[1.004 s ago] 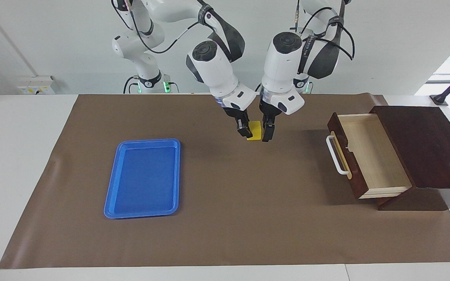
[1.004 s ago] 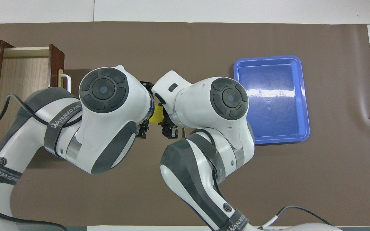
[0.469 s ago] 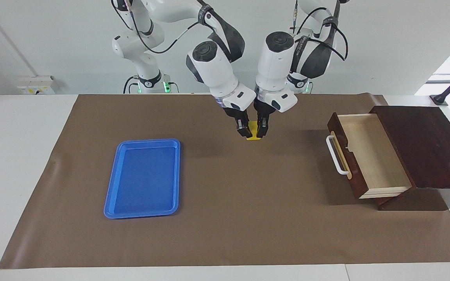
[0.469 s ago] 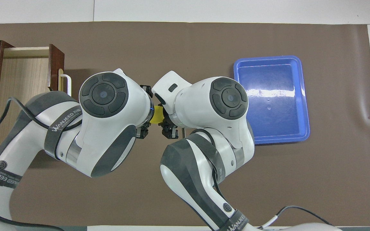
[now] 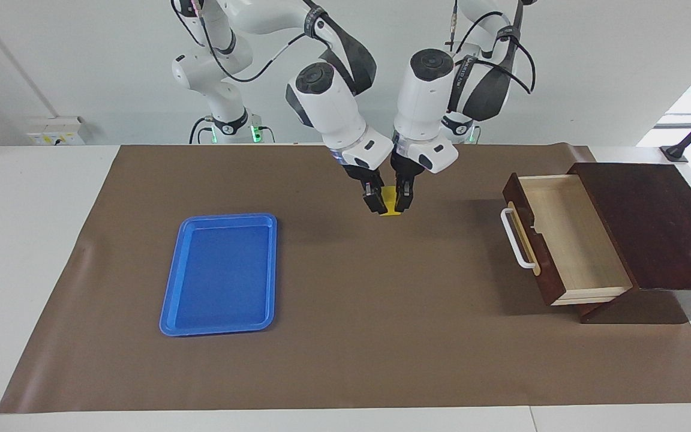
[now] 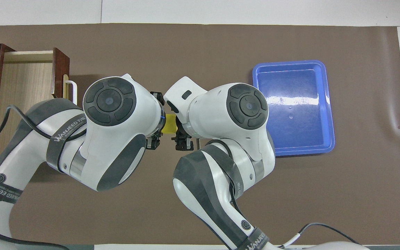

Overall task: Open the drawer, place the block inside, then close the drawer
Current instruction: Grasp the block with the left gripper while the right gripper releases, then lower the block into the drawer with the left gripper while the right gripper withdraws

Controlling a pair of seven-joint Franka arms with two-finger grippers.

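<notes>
both arms meet over the middle of the brown mat. the left gripper is clamped on the yellow block, held up over the mat. the right gripper sits just beside the block; i can't tell whether it's let go. farther out toward the right arm's end lies the blue tray. toward the left arm's end, the drawer stands pulled out of its dark wooden box, white handle facing the middle.
</notes>
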